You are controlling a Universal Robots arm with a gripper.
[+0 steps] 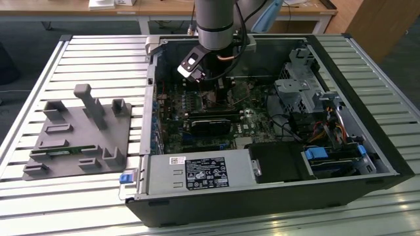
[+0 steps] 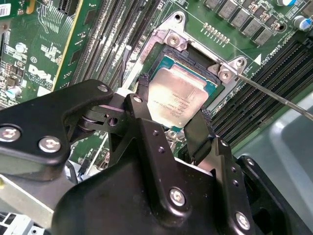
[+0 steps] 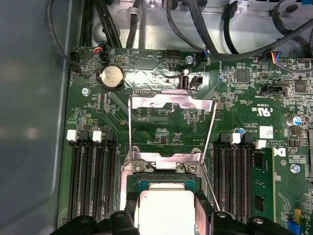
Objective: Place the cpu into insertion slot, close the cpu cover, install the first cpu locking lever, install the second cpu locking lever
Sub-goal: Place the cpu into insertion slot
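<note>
In both wrist views my gripper (image 2: pixel 174 105) (image 3: pixel 167 211) is shut on the cpu (image 2: pixel 180 98) (image 3: pixel 166 208), a small square chip with a silvery top. One black finger (image 2: pixel 143 88) presses on each of two opposite edges. The cpu sits level in or just above the insertion slot (image 2: pixel 191 58) (image 3: pixel 146 182), a black socket with a metal rim on the green board. The cpu cover (image 3: pixel 171 102), a thin silvery frame, stands swung open behind the slot. Thin wire levers (image 3: pixel 211 132) (image 2: pixel 274 95) stand raised beside it. In the exterior view the gripper (image 1: pixel 220 91) reaches down into the open computer case (image 1: pixel 276 196).
Rows of black memory slots (image 3: pixel 93 176) (image 3: pixel 230 176) flank the socket. A long black card (image 1: pixel 213 123) lies across the board, nearer the camera than the socket. A drive cage (image 1: pixel 302 88) and cables fill the exterior view's right. A grey fixture (image 1: pixel 78 132) sits on the slatted table outside the case.
</note>
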